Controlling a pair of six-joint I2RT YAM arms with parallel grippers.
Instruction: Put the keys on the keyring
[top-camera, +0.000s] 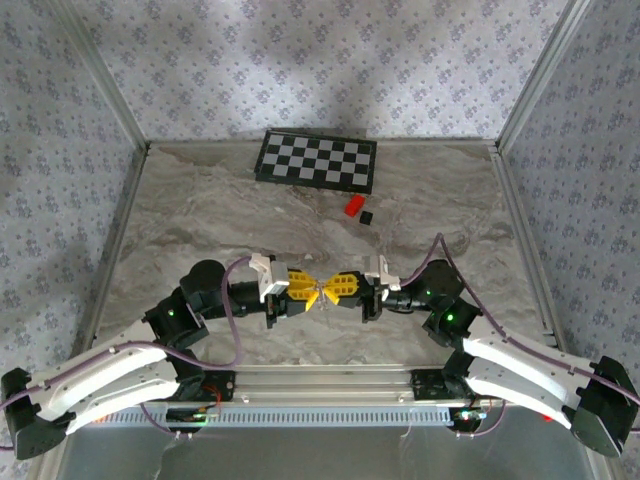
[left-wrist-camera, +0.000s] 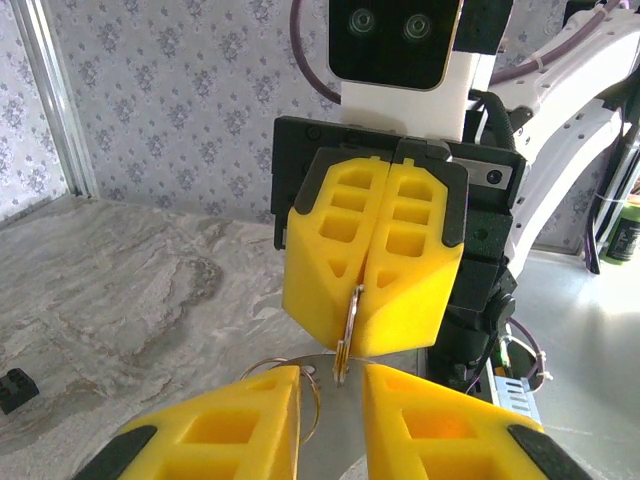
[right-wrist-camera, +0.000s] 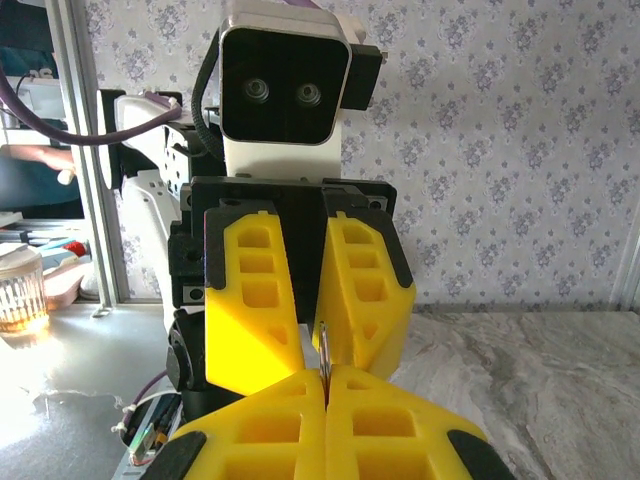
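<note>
Meeting tip to tip above the near middle of the counter (top-camera: 200, 210) | right gripper (top-camera: 338, 287) is pinching the keyring (left-wrist-camera: 346, 338) edge-on, jaws clamped on it | left gripper (left-wrist-camera: 332, 388) is facing it, jaws standing slightly apart around the ring's free side, contact unclear | red block (top-camera: 353, 206) and black cube (top-camera: 367, 216) are lying farther back, near the checkerboard (top-camera: 316, 160)

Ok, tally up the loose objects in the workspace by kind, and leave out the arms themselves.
checkerboard: 1
red block: 1
black cube: 1
keyring: 1, held up between the fingertips rather than lying on the table
Total: 4
</note>
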